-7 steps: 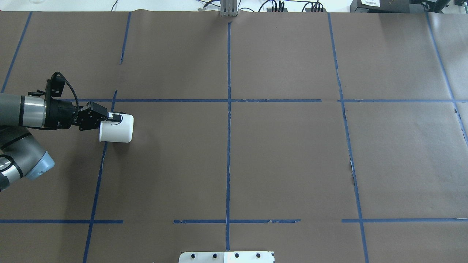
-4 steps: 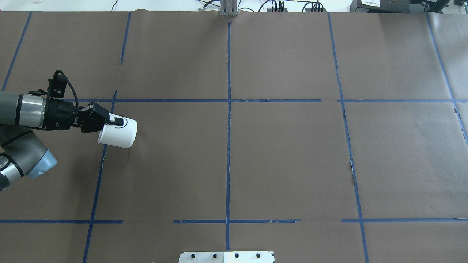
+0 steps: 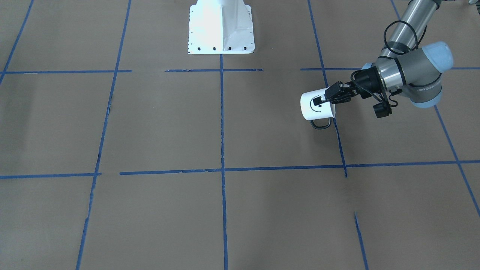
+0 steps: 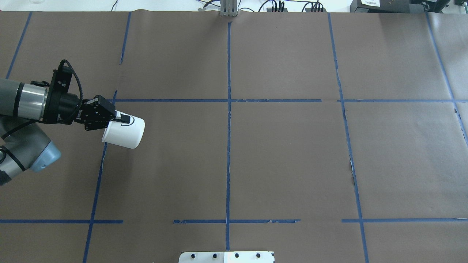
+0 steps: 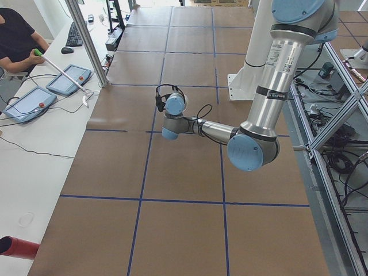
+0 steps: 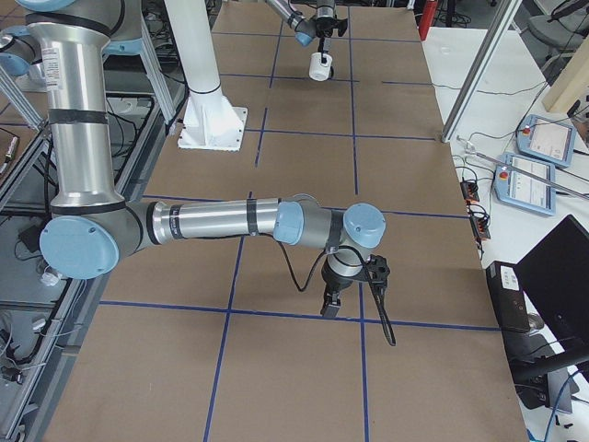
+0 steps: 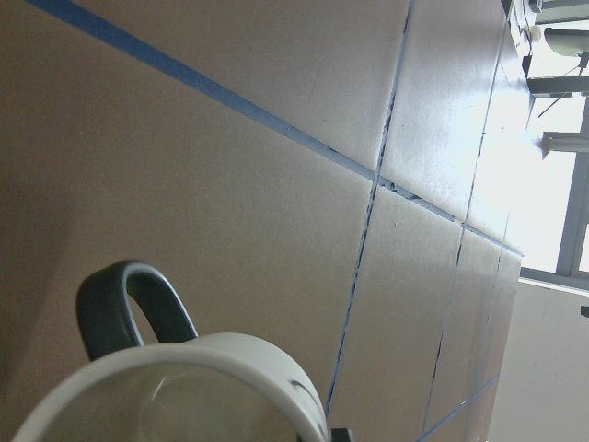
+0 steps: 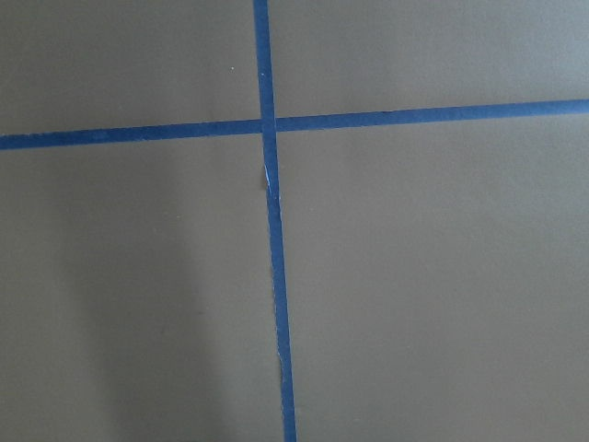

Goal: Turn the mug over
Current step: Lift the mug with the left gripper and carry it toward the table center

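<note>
The white mug (image 4: 124, 133) with a black smiley face (image 3: 317, 107) lies on its side in the air well above the brown table, at the left of the overhead view. Its black handle (image 3: 321, 123) points down. My left gripper (image 4: 122, 118) is shut on the mug's rim, one finger inside and one outside. The left wrist view shows the rim and pale interior (image 7: 184, 387) with the handle (image 7: 129, 304). My right gripper (image 6: 329, 308) points down well above the table, seen only in the exterior right view; I cannot tell whether it is open or shut.
Blue tape lines (image 4: 228, 146) divide the brown paper table. The white robot base plate (image 3: 221, 26) stands at the robot's edge. A person (image 5: 17, 40) sits with tablets (image 5: 69, 80) at a side desk beyond the table.
My left gripper has carried the mug a little to the right in the overhead view and turned it, so that the mug tilts more.
</note>
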